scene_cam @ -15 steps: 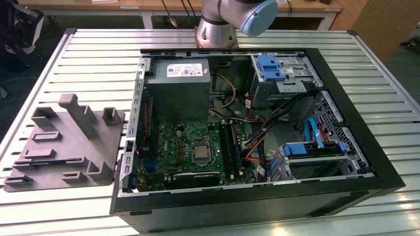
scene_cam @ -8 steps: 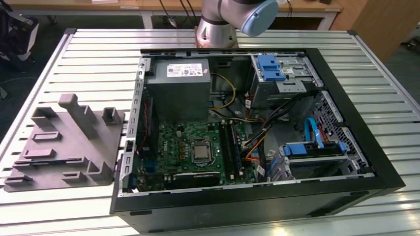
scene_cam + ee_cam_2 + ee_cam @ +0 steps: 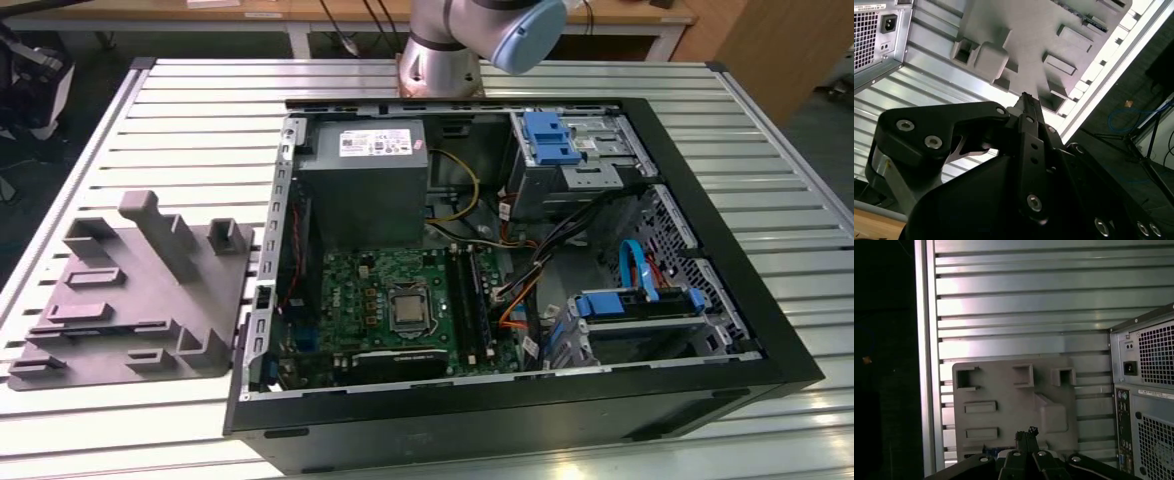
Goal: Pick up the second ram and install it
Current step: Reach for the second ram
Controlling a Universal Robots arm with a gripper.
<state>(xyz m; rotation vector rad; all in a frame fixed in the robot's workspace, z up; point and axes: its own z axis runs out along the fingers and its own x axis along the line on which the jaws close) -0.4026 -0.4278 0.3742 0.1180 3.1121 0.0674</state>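
Note:
My gripper (image 3: 1026,97) hangs high over the grey moulded fixture (image 3: 1004,405) that lies on the slatted table beside the computer case. Its black fingers (image 3: 1026,436) are pressed together with nothing between them. A thin bluish strip, apparently the second ram (image 3: 991,450), lies at the fixture's edge and is mostly hidden behind the gripper body. In the second wrist view the same strip (image 3: 1094,21) shows at the far side of the fixture (image 3: 1019,45). In the exterior view the fixture (image 3: 134,300) sits to the left of the open case (image 3: 534,400).
The open case holds a grey power-supply box (image 3: 360,170), a green motherboard (image 3: 400,295) with black slot rails (image 3: 467,290), blue drive brackets (image 3: 547,135) and a blue cable (image 3: 638,270). The case's rear panel (image 3: 1149,405) stands close beside the fixture. The arm's base (image 3: 441,60) is behind the case.

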